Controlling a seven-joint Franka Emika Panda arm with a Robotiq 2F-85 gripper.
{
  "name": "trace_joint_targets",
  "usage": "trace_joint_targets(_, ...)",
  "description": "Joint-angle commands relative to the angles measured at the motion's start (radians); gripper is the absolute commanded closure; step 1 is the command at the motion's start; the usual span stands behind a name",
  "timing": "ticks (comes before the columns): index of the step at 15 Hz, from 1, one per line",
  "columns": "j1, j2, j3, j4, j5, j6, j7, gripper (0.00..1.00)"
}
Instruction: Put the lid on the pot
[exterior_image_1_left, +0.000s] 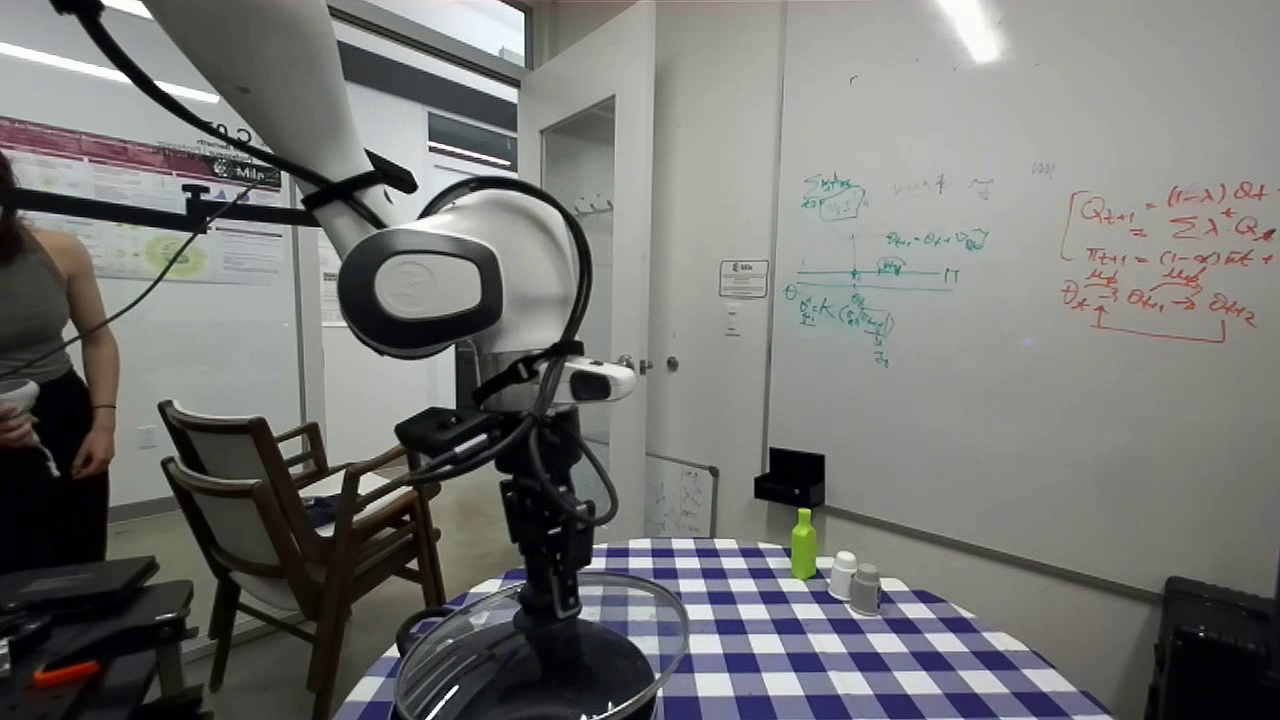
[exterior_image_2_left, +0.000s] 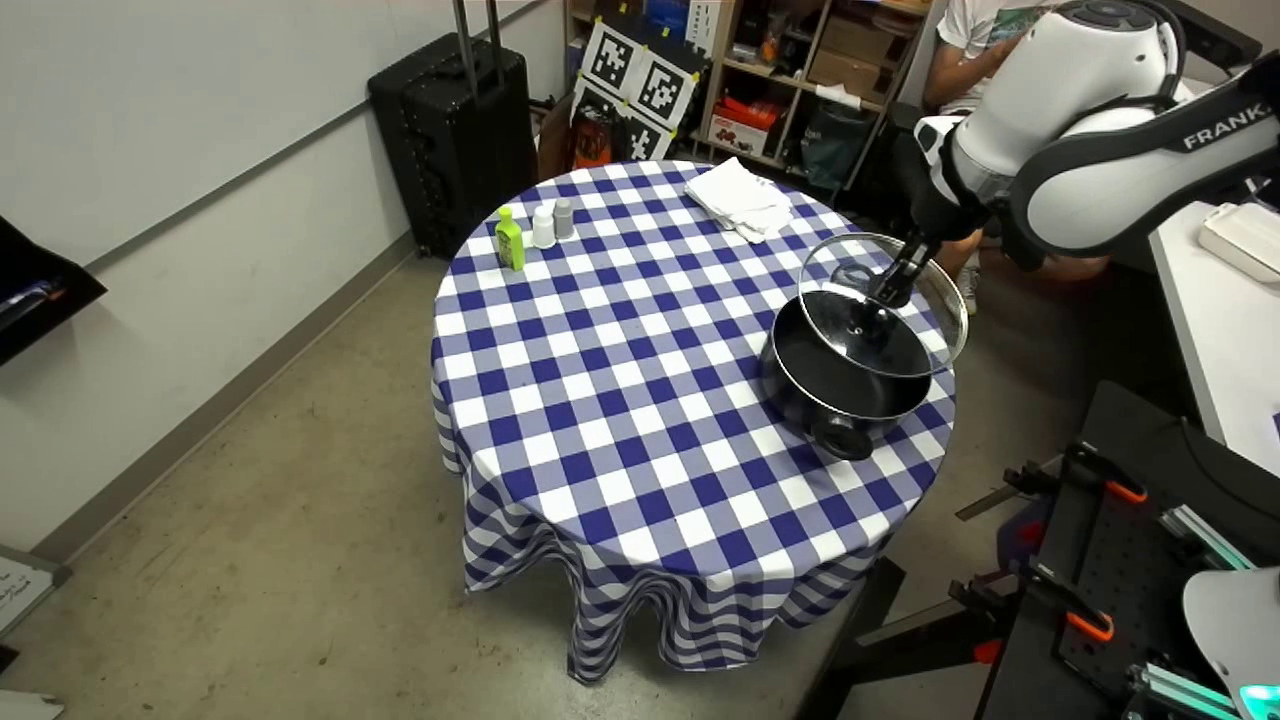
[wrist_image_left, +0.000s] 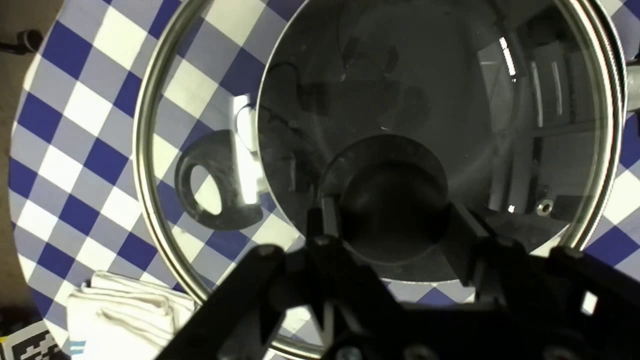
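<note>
End effector (exterior_image_1_left: 551, 600) is being clamped on the round black knob (wrist_image_left: 392, 200) of the glass lid (wrist_image_left: 380, 115). Fingers (wrist_image_left: 462, 240) are being held apart by the knob's width only, one per side in wrist view. The whole assembly is being borne by the white Franka arm (exterior_image_2_left: 1110, 185).

Lid is being held over the black pot (exterior_image_2_left: 795, 408), seemingly at a slight tilt. Pot opening is being overlapped only partly: in an exterior view, the stretch nearest the stubby side handle (exterior_image_2_left: 842, 440) is being left uncovered. Pot interior and a loop-shaped handle (wrist_image_left: 230, 200) are being seen through the glass, inside the bright metal rim (wrist_image_left: 141, 135). Lid-to-pot contact is not being made.

Pot is being supported by the round surface (exterior_image_2_left: 640, 350), near its edge; a blue-and-white checked tablecloth (exterior_image_2_left: 690, 620) is being carried on it. Also being supported there: folded white cloth (exterior_image_2_left: 740, 200), apart from the pot; lime-green bottle (exterior_image_2_left: 511, 243), white shaker (exterior_image_2_left: 543, 227) and grey shaker (exterior_image_2_left: 564, 218), grouped near the edge, well apart from the pot.

Whiteboard (exterior_image_1_left: 930, 430) is being shown behind the surface in an exterior view; a person (exterior_image_1_left: 45, 320) in a grey top is being cut off by the frame edge there.
</note>
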Motion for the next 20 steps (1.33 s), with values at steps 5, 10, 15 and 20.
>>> trace_joint_targets(5,0.016,-0.077,0.073,-0.174,0.076,0.125,-0.024,0.74)
trace_joint_targets(10,0.015,-0.071,0.141,-0.179,0.135,0.139,-0.048,0.74)
trace_joint_targets(15,0.016,-0.06,0.163,-0.151,0.149,0.151,-0.056,0.74)
trace_joint_targets(20,0.022,-0.037,0.15,-0.125,0.127,0.171,-0.053,0.74)
